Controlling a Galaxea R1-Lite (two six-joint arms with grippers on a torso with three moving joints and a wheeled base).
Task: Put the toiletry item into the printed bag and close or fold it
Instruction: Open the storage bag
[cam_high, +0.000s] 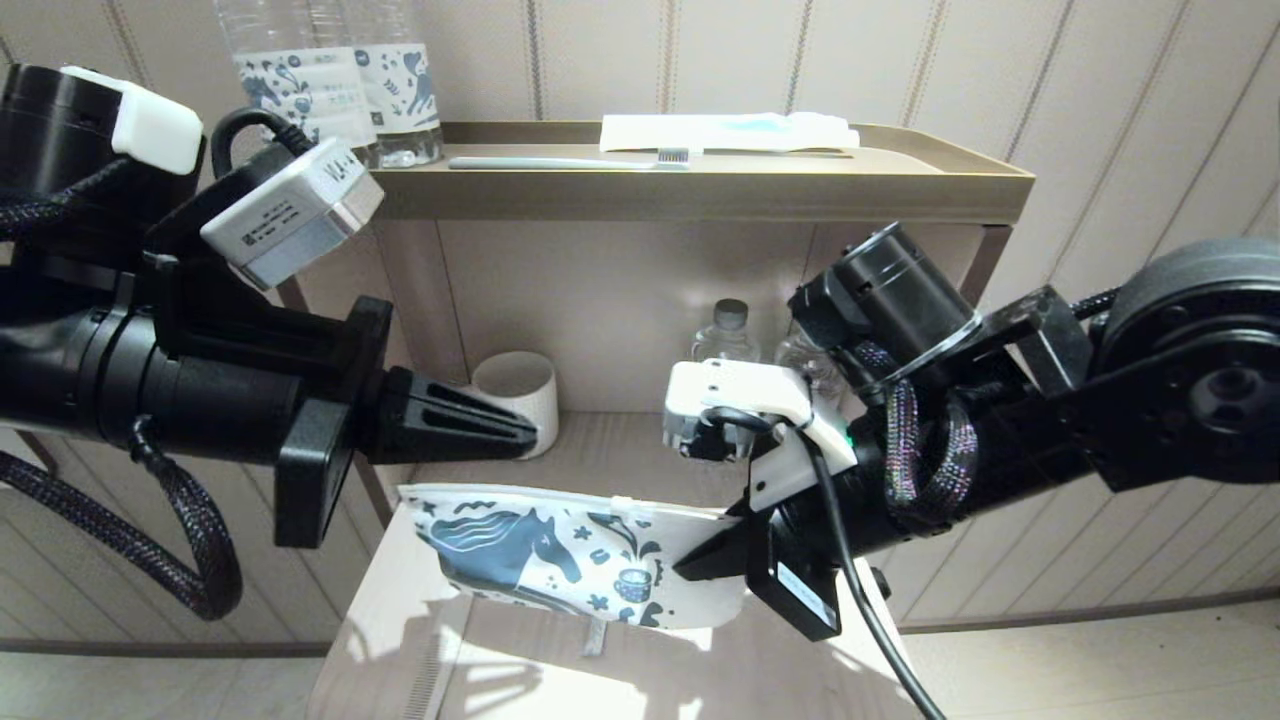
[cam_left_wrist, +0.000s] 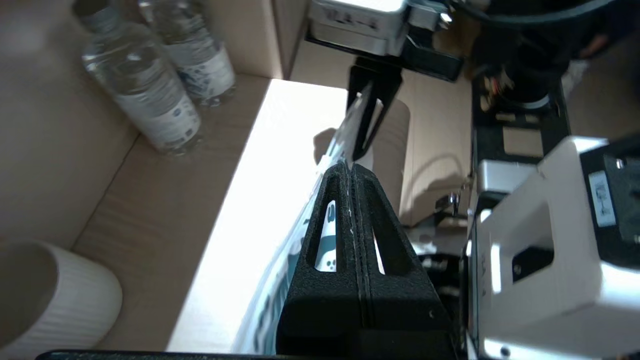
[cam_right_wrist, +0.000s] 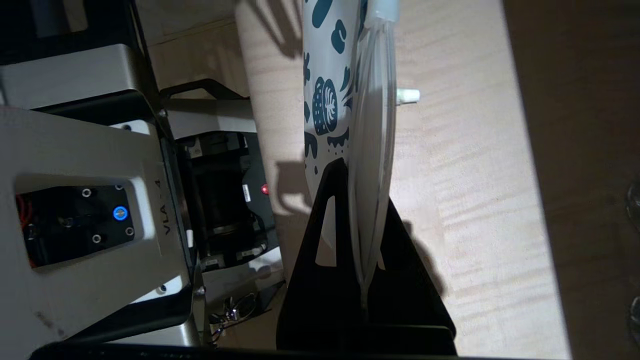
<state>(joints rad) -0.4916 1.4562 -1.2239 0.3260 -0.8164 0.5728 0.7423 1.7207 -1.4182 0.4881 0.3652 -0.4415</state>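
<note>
Printed bag (cam_high: 575, 565) hung above the pale lower shelf (cam_high: 640, 450), its end pinched in the clenched right gripper (cam_high: 700, 565), zip edge upward. The left gripper (cam_high: 525, 432) was clenched on nothing, just above the bag's other end and beside a white cup (cam_high: 520, 390). A toothbrush (cam_high: 570, 162) lay on the upper tray (cam_high: 700, 190). Doing this step well probably meant keeping the bag level and taut while its mouth got opened.
</note>
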